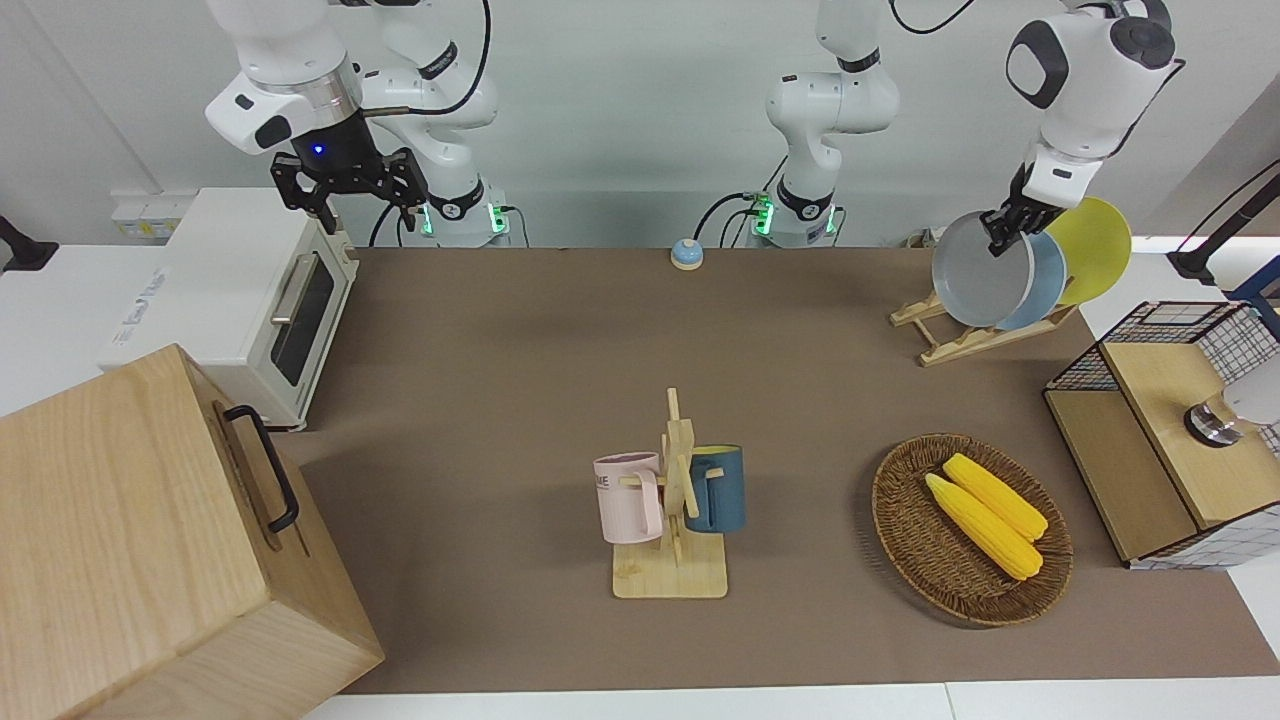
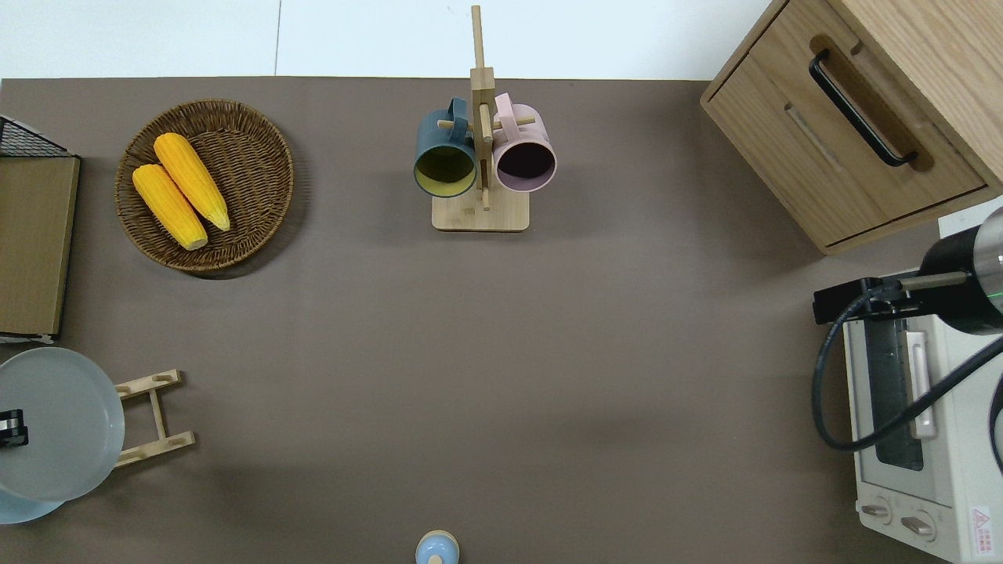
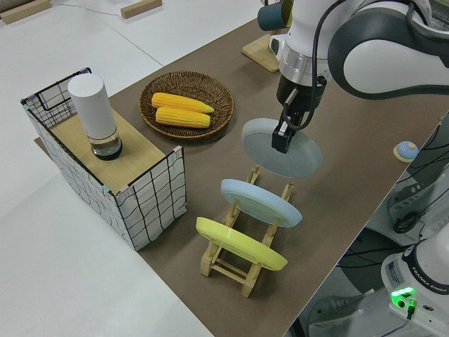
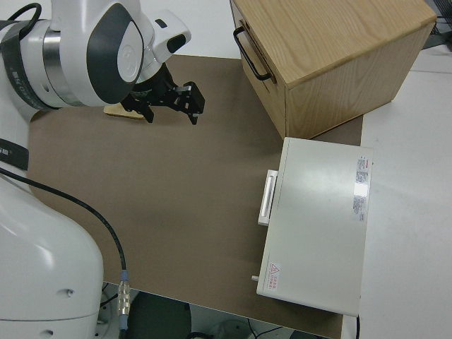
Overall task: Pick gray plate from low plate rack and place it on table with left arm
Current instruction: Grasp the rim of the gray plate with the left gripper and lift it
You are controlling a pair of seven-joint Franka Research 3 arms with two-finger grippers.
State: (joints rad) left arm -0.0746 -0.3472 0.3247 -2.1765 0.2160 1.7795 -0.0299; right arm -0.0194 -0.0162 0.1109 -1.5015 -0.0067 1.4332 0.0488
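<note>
My left gripper (image 1: 1003,237) (image 3: 282,137) is shut on the upper rim of the gray plate (image 1: 970,275) (image 2: 63,423) (image 3: 287,154). The plate hangs tilted over the low plate rack (image 1: 960,340) (image 2: 153,415) (image 3: 242,267), at the left arm's end of the table (image 1: 600,350). I cannot tell whether its lower edge still touches the rack. A light blue plate (image 1: 1048,278) (image 3: 261,202) and a yellow plate (image 1: 1095,245) (image 3: 238,243) lean in the rack's other slots. My right gripper (image 1: 345,190) (image 4: 169,106) is parked with its fingers open and nothing in them.
A wicker basket (image 1: 900,530) with two corn cobs lies farther from the robots than the rack. A wire-sided box (image 1: 1150,440) stands at the table's end. A mug stand (image 1: 672,500) is mid-table. A bell (image 1: 686,254), a toaster oven (image 1: 260,300) and a wooden cabinet (image 1: 150,540) are also in view.
</note>
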